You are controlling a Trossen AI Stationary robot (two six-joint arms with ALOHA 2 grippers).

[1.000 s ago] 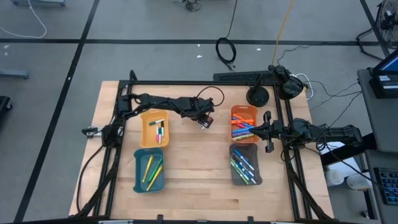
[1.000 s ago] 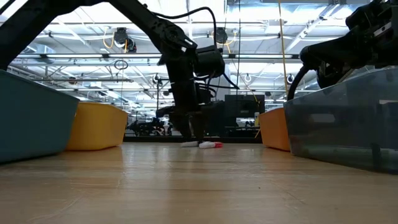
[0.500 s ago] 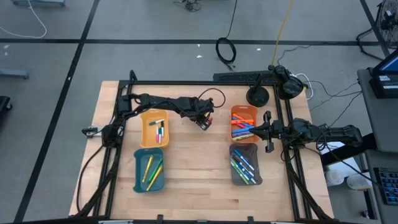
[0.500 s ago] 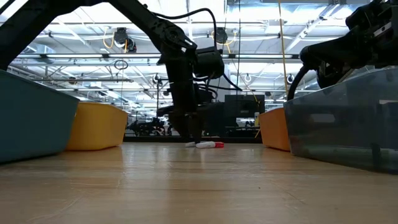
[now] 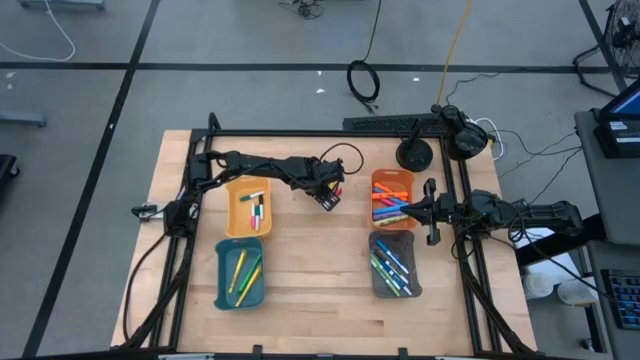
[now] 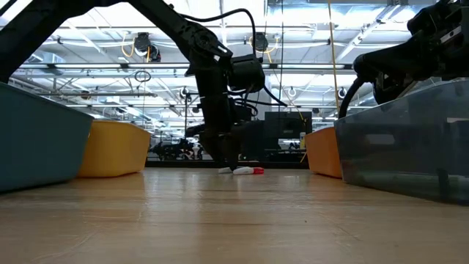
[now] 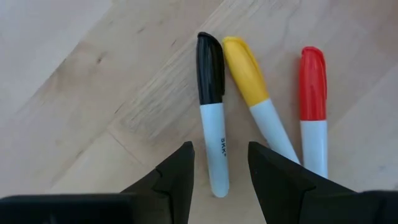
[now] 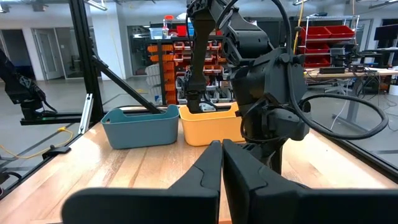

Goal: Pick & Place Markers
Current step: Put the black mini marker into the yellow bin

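Markers are lying side by side on the tabletop (image 5: 300,300) between the trays; the left hand (image 7: 219,163) is hanging half open, holding nothing, fingers straddling the black-capped marker (image 7: 212,112), its length running straight ahead; the right hand (image 8: 221,163), shut, is waiting over the orange tray (image 5: 374,180).

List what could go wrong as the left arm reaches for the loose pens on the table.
The left pincer stands open astride the black-capped pen, but the yellow-capped pen touches it, so closing may catch or nudge both. The red-capped pen close beside them could get knocked and roll.
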